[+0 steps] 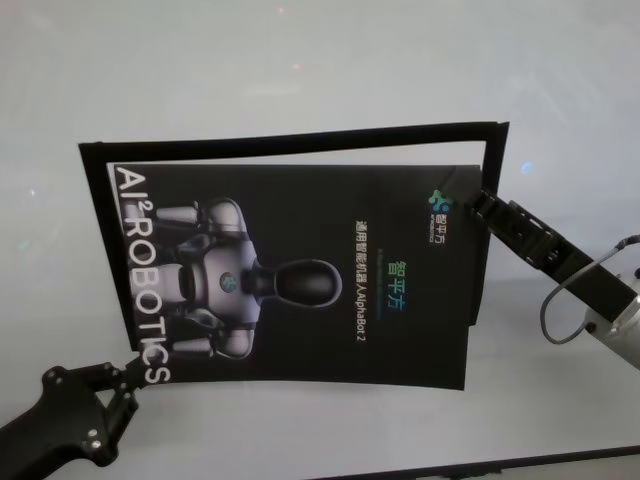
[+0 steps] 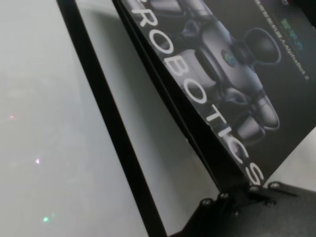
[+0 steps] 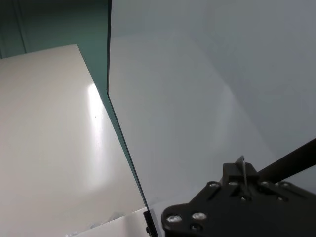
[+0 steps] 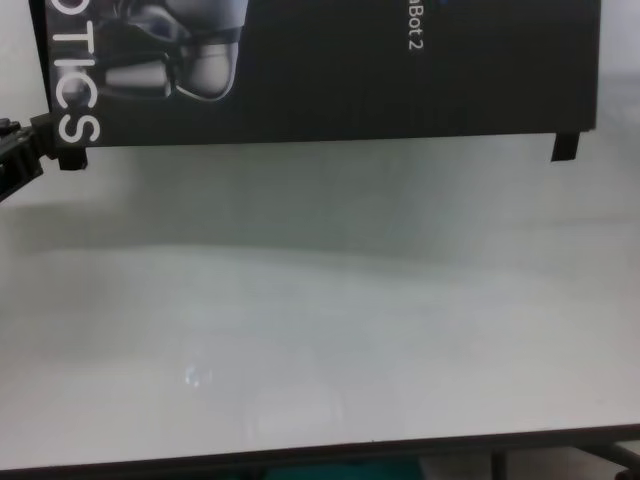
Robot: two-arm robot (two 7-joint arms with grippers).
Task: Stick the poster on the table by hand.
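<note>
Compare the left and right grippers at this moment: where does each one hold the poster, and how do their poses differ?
The left gripper pinches the poster at its near corner, beside the S of ROBOTICS; the right gripper grips the far corner on the opposite edge, near the small logo. The left gripper reaches in from the table's near side, low in the head view; the right one comes in from the robot's right. Both are shut on the poster, holding it above the table.

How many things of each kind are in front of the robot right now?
Poster: 1, gripped at two corners
Black strips: 3, along the poster's left, far and right edges
Hands: 2, the left hand and the right hand
Table: 1
Total: 7
</note>
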